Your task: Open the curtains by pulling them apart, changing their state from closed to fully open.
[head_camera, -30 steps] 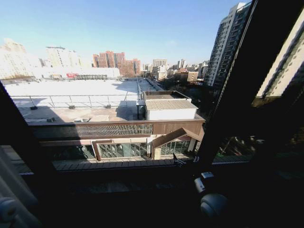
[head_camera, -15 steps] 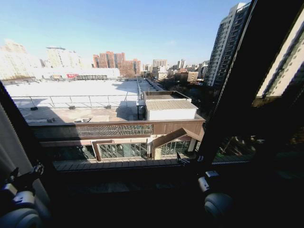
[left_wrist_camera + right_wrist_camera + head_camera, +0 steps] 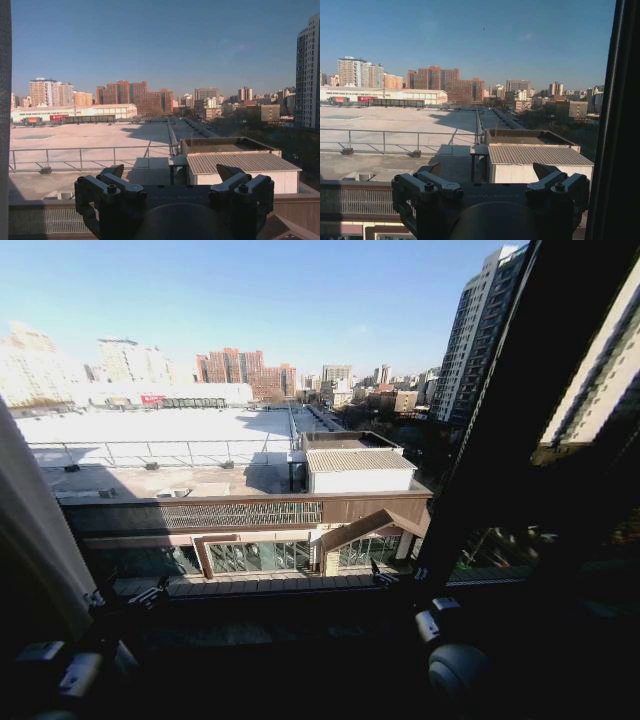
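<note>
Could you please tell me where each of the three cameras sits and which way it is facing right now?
Head view: on the head, facing the window; curtain at left, left gripper and right gripper low.
Left wrist view: behind the left gripper, open, facing rooftops.
Right wrist view: behind the right gripper, open, beside the dark window frame.
All three share the white-roofed building.

a bunched curtain (image 3: 35, 515) hangs at nine o'clock. the left gripper (image 3: 125, 595) sits at seven o'clock, just beside its lower edge. the right gripper (image 3: 395, 580) sits at five o'clock against the dark window frame (image 3: 500, 430).
</note>
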`<state>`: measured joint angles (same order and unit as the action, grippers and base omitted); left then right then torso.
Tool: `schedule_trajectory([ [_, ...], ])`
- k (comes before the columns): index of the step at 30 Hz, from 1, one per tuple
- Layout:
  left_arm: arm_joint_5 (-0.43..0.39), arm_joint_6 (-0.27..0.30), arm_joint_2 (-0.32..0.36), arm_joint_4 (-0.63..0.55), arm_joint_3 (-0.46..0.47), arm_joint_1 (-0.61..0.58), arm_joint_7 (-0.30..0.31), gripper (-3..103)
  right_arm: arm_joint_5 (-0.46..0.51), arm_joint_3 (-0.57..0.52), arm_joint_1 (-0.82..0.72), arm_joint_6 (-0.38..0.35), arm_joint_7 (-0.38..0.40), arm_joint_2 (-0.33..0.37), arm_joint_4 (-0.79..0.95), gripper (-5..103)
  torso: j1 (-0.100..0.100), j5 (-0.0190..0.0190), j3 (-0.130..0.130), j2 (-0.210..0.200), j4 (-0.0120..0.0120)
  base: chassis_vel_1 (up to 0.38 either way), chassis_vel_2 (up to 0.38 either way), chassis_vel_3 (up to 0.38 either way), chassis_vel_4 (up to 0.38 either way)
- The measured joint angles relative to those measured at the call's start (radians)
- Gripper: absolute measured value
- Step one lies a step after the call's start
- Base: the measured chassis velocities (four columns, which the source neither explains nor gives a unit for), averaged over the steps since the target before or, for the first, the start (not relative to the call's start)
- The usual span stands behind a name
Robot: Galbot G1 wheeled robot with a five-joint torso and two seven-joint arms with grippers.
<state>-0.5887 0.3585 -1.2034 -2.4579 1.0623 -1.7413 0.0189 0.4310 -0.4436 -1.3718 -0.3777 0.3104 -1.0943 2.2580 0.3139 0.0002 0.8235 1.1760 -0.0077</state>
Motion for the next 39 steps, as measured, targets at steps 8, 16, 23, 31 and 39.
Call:
schedule_trajectory([
  [8, -0.027, 0.001, 0.008, 0.011, -0.001, 0.001, -0.047, 100, 0.017, -0.044, -0.016, -0.009, 0.002, -0.005, 0.013, 100, 0.000, -0.0001, 0.000, 0.000, 0.0001, -0.022, -0.028, 0.026, 0.034],
  [16, -0.035, -0.009, 0.008, 0.017, -0.002, 0.000, -0.043, 100, 0.029, -0.071, -0.018, -0.010, 0.002, -0.003, 0.013, 100, 0.000, -0.0001, 0.000, 0.000, 0.0000, -0.151, -0.145, 0.140, 0.145],
  [23, -0.033, -0.014, 0.004, 0.021, -0.009, 0.002, -0.040, 100, 0.034, -0.070, -0.008, -0.014, 0.001, 0.001, 0.006, 100, 0.000, 0.0003, 0.000, 0.000, 0.0002, -0.269, -0.251, 0.278, 0.265],
  [31, -0.031, -0.014, -0.001, 0.021, -0.014, 0.001, -0.040, 100, 0.061, -0.093, 0.000, -0.015, 0.001, 0.019, -0.009, 100, 0.000, 0.0001, 0.000, 0.000, -0.0001, -0.333, -0.342, 0.322, 0.352],
  [39, -0.026, -0.015, -0.001, 0.027, -0.023, 0.003, -0.040, 100, 0.084, -0.124, 0.004, -0.017, -0.002, 0.029, -0.028, 100, 0.000, 0.0001, 0.000, 0.000, 0.0001, -0.348, -0.375, 0.354, 0.384],
])
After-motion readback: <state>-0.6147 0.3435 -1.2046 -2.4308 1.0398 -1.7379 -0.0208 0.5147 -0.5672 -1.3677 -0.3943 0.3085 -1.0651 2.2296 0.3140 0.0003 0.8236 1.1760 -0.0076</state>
